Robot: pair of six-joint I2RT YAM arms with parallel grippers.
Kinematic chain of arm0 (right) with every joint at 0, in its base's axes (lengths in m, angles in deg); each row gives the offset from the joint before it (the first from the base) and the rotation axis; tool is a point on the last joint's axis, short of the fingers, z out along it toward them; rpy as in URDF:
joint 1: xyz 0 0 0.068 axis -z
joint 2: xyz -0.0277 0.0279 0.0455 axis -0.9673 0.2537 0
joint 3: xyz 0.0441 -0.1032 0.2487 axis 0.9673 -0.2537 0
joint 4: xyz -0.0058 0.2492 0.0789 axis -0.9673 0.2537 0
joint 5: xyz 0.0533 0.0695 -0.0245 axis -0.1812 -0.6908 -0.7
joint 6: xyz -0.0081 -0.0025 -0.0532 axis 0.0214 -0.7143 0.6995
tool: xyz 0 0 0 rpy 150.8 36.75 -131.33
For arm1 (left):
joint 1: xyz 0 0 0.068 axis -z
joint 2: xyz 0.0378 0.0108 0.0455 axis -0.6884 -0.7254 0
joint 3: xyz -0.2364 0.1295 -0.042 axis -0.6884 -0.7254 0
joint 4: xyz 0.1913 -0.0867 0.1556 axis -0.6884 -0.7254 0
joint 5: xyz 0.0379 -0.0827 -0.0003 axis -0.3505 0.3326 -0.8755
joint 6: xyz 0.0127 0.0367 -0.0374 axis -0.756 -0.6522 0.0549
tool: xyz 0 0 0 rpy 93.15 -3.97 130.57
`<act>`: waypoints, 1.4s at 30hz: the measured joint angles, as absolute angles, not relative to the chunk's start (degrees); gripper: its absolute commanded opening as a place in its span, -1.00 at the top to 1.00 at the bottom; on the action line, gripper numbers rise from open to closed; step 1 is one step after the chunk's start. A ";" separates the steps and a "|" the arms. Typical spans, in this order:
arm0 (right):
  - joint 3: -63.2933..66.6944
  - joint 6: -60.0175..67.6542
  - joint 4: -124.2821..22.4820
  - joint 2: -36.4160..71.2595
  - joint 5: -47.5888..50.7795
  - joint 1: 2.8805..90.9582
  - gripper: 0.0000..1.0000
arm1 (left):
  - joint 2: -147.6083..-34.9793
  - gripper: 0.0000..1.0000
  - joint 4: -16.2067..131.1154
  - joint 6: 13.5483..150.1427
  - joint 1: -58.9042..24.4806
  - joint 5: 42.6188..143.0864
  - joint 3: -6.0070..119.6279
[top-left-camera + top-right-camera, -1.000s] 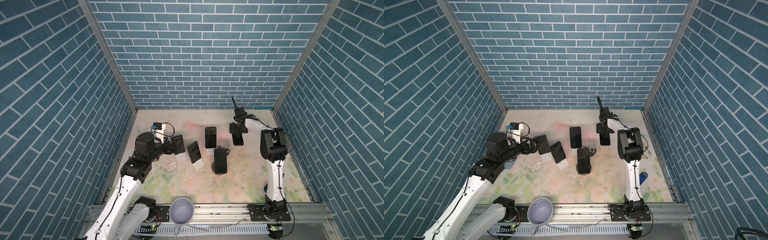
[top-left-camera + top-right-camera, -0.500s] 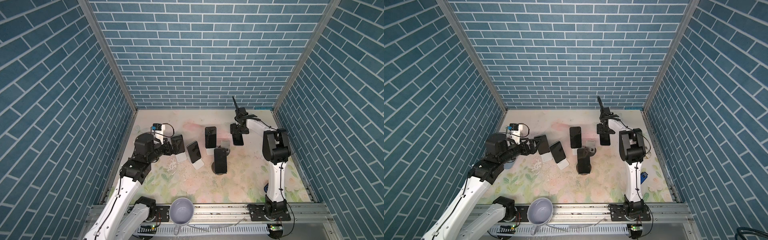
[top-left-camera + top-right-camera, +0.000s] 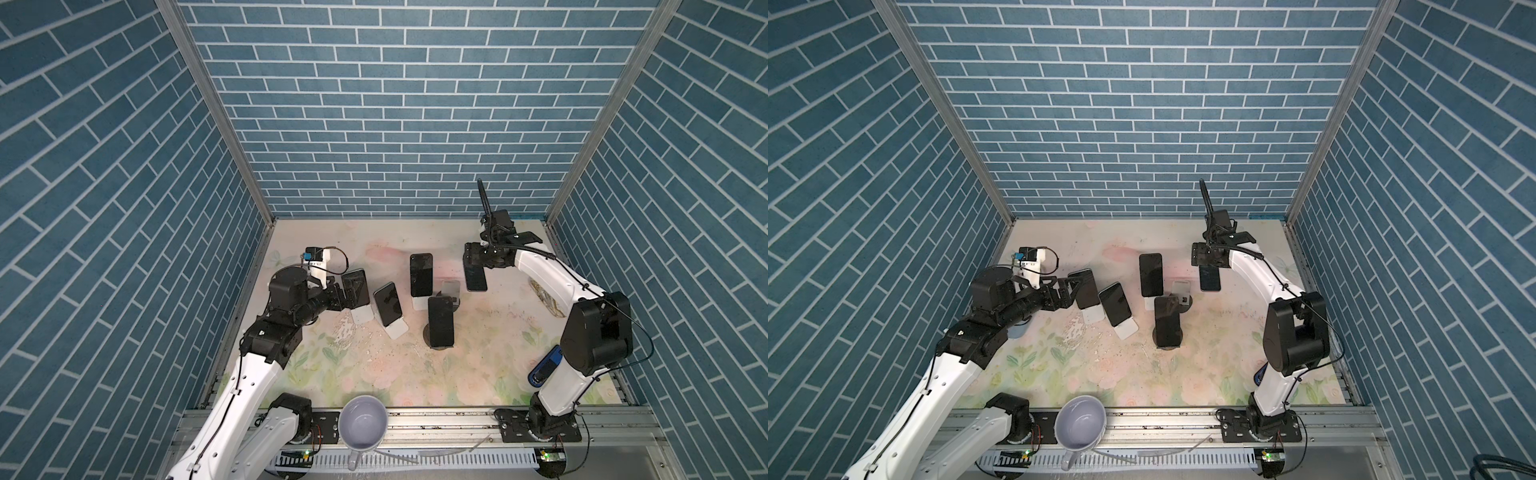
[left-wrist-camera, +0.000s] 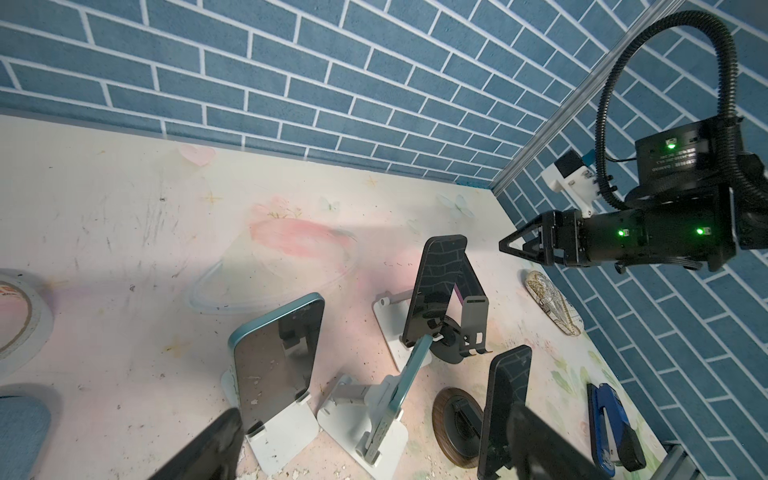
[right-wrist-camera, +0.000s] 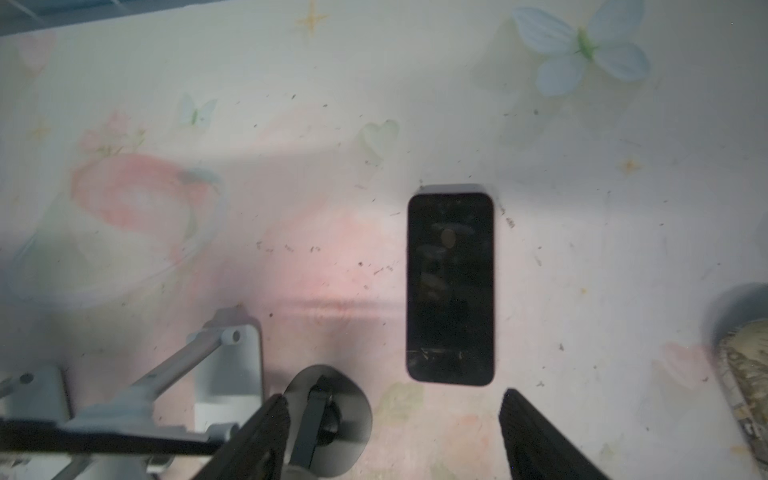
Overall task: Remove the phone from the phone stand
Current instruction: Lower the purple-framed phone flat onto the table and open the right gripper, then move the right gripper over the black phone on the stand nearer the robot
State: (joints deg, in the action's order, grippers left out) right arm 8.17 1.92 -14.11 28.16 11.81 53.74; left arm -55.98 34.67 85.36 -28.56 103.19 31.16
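Left hand (image 3: 349,293), jaws wide, at the teal phone (image 4: 276,365) on its white stand (image 4: 286,434): grip both edges squarely, lift clear. Right hand (image 5: 395,397), open and empty, hovers well beyond that stand.

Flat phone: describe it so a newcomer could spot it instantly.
Go to the table's far right corner, by the right arm's open pincer. A black phone lies there. The four other phones lean on stands; this one alone lies flat on the table.
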 measured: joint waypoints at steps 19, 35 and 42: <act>-0.18 -2.23 -10.02 10.37 16.42 44.23 -0.98 | -56.00 -0.99 37.11 87.37 -28.56 106.79 30.24; -6.65 -11.72 -9.38 6.22 27.92 27.56 -0.98 | -54.82 -0.99 37.99 88.64 -28.08 113.50 28.91; -7.11 -16.02 -9.69 8.27 33.45 20.91 -0.98 | -53.75 -0.99 37.86 89.01 -28.04 110.94 28.91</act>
